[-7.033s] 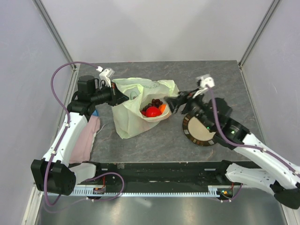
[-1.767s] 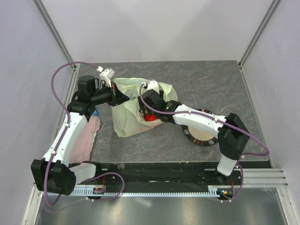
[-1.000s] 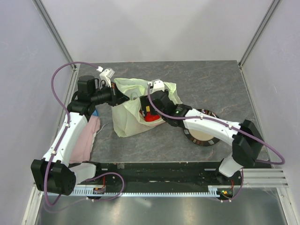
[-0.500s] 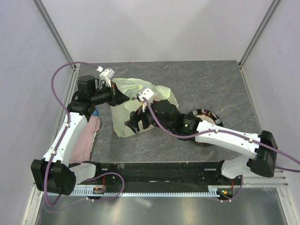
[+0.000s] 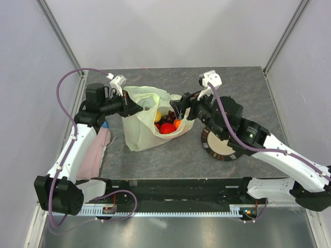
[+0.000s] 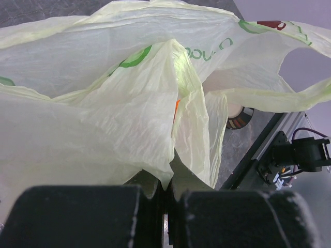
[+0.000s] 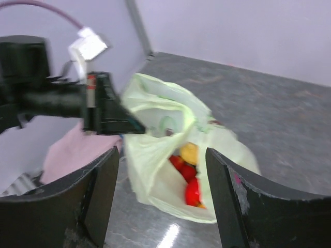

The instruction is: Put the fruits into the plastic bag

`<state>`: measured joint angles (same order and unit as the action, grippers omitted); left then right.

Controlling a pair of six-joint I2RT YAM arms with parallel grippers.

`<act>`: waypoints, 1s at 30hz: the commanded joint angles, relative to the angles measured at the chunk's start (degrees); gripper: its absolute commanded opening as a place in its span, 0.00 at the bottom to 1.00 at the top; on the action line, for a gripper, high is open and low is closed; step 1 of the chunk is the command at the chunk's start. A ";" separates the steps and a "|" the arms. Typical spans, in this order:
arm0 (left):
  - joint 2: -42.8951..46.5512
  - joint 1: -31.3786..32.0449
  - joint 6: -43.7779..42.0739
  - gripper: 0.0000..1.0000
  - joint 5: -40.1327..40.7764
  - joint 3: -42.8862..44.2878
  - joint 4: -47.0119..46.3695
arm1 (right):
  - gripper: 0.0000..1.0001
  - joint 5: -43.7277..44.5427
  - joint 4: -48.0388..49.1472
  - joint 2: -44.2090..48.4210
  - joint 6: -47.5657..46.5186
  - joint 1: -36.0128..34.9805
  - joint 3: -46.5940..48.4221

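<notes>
The pale yellow-green plastic bag [image 5: 139, 132] lies open on the table. Inside it show a yellow lemon [image 5: 158, 116], a red apple [image 5: 165, 127], an orange [image 5: 177, 124] and dark grapes [image 5: 168, 119]. My left gripper [image 5: 132, 107] is shut on the bag's left rim and holds it up; the pinched film [image 6: 166, 181] sits between the jaws. My right gripper [image 5: 178, 109] is open and empty, just above the bag's right rim. Its wrist view looks down into the bag [image 7: 155, 129] at the lemon [image 7: 189, 153] and red fruit [image 7: 192, 191].
A dark-rimmed beige plate [image 5: 220, 145] lies right of the bag, under my right arm. A pink cloth [image 5: 95, 150] lies left of the bag beside my left arm, also in the right wrist view [image 7: 72, 152]. Pale lavender walls enclose the table.
My right gripper has swung from the bag's front left corner back up to its right rim. The bag mouth is uncovered and a lemon shows inside. The left arm has not moved.
</notes>
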<state>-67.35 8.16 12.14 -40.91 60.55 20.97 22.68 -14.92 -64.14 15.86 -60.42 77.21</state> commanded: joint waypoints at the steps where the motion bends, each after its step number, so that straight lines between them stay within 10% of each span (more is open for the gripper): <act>1: 0.29 0.01 1.04 0.01 -1.19 0.53 -1.02 | 0.74 5.80 -13.01 -4.58 3.30 4.08 3.20; 21: -0.06 0.01 0.87 0.02 -0.67 0.62 -0.93 | 0.61 4.57 -14.53 -11.80 5.76 7.69 1.01; 24: -0.58 0.01 0.69 0.02 -0.32 0.70 -1.11 | 0.49 5.27 -14.61 -12.41 6.12 8.48 1.28; 26: -1.63 0.01 0.86 0.01 -0.32 1.40 -1.55 | 0.17 5.54 -14.61 -12.68 5.24 9.70 2.50; 30: -4.27 -0.08 3.32 0.02 -1.54 5.44 -1.72 | 0.03 4.05 -15.31 -13.47 1.55 12.34 10.73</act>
<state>-69.28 8.16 12.45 -40.93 61.12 21.02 26.85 -30.65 -77.36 20.36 -50.30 79.31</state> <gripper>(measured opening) 0.022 0.062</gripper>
